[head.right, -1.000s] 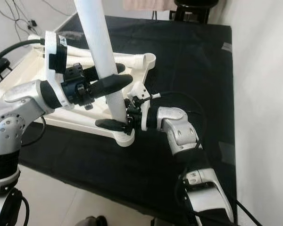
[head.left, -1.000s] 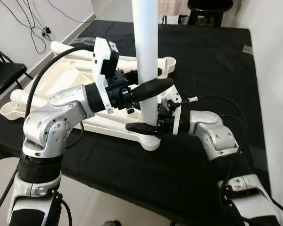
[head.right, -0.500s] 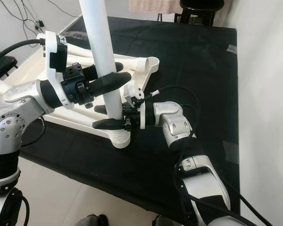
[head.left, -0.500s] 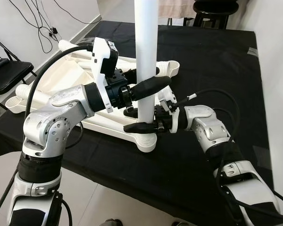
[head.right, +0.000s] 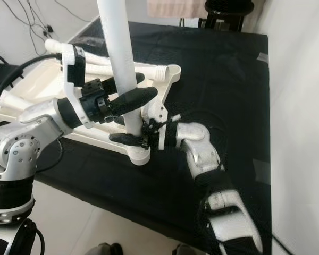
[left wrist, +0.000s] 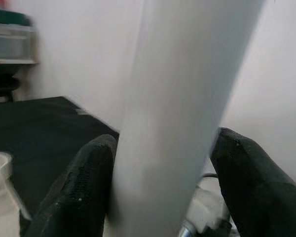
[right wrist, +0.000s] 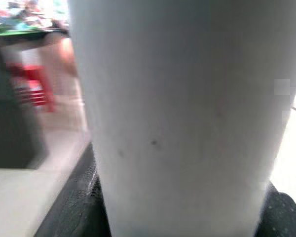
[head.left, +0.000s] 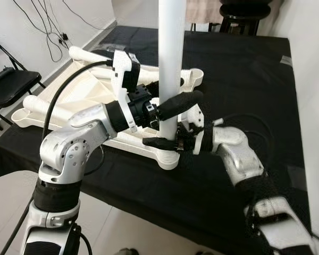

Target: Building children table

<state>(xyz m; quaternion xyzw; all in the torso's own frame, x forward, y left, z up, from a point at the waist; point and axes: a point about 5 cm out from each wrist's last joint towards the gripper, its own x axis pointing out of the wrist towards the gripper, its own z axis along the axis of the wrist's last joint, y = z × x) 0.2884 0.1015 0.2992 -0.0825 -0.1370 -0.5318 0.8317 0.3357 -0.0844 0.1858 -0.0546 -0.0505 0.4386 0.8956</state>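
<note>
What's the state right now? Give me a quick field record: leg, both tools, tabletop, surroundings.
table leg: white tube, upright, its foot in the corner socket of the white tabletop
left tool: closed around the leg, higher up
right tool: closed around the leg, just above the socket
tabletop: lies upside down on the black cloth; another open socket at the far corner
surroundings: folding chair to the robot's left; cables on the wall behind it
</note>
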